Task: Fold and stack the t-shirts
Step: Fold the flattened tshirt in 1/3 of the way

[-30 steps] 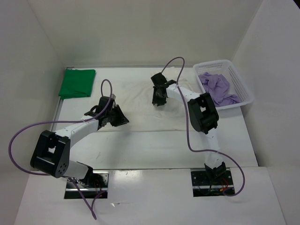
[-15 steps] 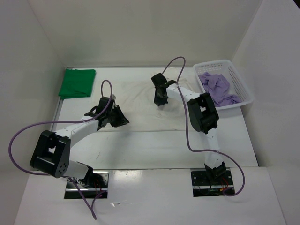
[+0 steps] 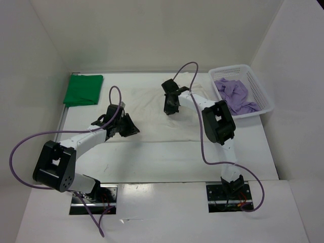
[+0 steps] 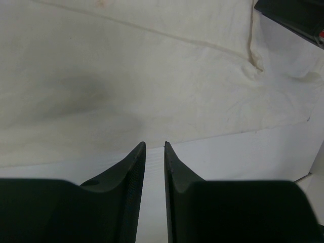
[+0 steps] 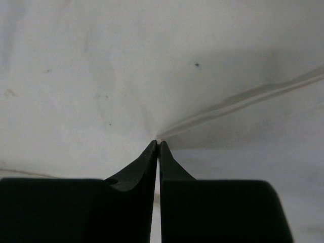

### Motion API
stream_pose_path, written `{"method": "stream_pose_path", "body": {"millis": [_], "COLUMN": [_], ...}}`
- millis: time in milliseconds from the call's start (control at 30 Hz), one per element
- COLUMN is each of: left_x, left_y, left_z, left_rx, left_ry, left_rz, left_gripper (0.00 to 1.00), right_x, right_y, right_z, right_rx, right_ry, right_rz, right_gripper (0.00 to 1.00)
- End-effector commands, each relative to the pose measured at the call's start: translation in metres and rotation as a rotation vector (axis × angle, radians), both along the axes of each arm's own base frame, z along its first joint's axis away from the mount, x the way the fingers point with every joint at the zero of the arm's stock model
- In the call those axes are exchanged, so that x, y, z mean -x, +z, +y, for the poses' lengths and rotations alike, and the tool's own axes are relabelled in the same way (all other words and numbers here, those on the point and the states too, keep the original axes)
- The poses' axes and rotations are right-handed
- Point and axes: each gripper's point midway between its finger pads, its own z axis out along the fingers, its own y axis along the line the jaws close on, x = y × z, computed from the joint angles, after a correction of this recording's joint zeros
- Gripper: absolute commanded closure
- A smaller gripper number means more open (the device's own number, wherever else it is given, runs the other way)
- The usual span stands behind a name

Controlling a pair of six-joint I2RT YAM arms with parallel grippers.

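The white t-shirt lies spread flat mid-table and fills the left wrist view and the right wrist view. My right gripper is shut, pinching a fold of this shirt at its fingertips; a crease runs off to the right. My left gripper hovers at the shirt's near edge, its jaws a narrow gap apart with nothing seen between them. The green t-shirt lies folded at the far left. The lavender t-shirt lies crumpled in the basket.
The white mesh basket stands at the far right edge of the table. White walls close in the table on three sides. Purple cables loop over both arms.
My right gripper shifted slightly right and came back left over the white shirt. My left gripper has stayed still.
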Motion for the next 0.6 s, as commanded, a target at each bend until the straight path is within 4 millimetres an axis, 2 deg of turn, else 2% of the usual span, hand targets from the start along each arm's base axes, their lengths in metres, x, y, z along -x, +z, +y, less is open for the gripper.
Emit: {"method": "stream_pose_path", "body": {"millis": [0,133,167,233,300,333,367,400,433,467,500,533,567], "left_x": [-0.01,-0.009,-0.009,-0.009,-0.011,-0.009,-0.012,-0.01,-0.01,-0.008,-0.009,-0.006,-0.01], "left_y": [0.013,0.018,0.018,0.018,0.023,0.019,0.018,0.019,0.014,0.01,0.008,0.003,0.004], "left_z": [-0.005,-0.003,-0.003,-0.003,-0.005,-0.007,-0.01,-0.012,-0.012,-0.014,-0.014,-0.018,-0.02], "left_rx": [0.014,0.011,0.011,0.011,0.017,0.023,0.03,0.037,0.032,0.038,0.039,0.04,0.041], "left_ry": [-0.012,-0.005,-0.005,-0.005,-0.02,-0.031,-0.037,-0.055,-0.055,-0.066,-0.066,-0.081,-0.081], "left_rz": [-0.061,-0.074,-0.074,-0.074,-0.085,-0.068,-0.068,-0.068,-0.053,-0.037,-0.037,-0.018,-0.021], "left_gripper": [0.72,0.72,0.72,0.72,0.72,0.7,0.7,0.69,0.69,0.69,0.69,0.69,0.69], "right_x": [-0.009,-0.009,-0.012,-0.011,-0.008,-0.001,-0.006,0.003,0.004,0.001,0.012,0.016,0.018], "right_y": [0.04,0.042,0.045,0.057,0.065,0.073,0.081,0.073,0.092,0.098,0.085,0.095,0.094], "right_z": [0.021,0.026,0.027,0.029,0.029,0.025,0.019,0.011,0.003,-0.007,-0.018,-0.026,-0.03], "right_rx": [-0.078,-0.099,-0.103,-0.123,-0.136,-0.138,-0.159,-0.165,-0.184,-0.211,-0.203,-0.219,-0.236], "right_ry": [0.012,0.023,0.023,0.029,0.034,0.035,0.013,-0.002,-0.012,-0.041,-0.068,-0.086,-0.099], "right_rz": [-0.068,-0.07,-0.077,-0.092,-0.099,-0.103,-0.131,-0.108,-0.144,-0.159,-0.131,-0.149,-0.151], "right_gripper": [0.93,0.87,0.73,0.61,0.54,0.53,0.52,0.5,0.5,0.5,0.57,0.65,0.74]}}
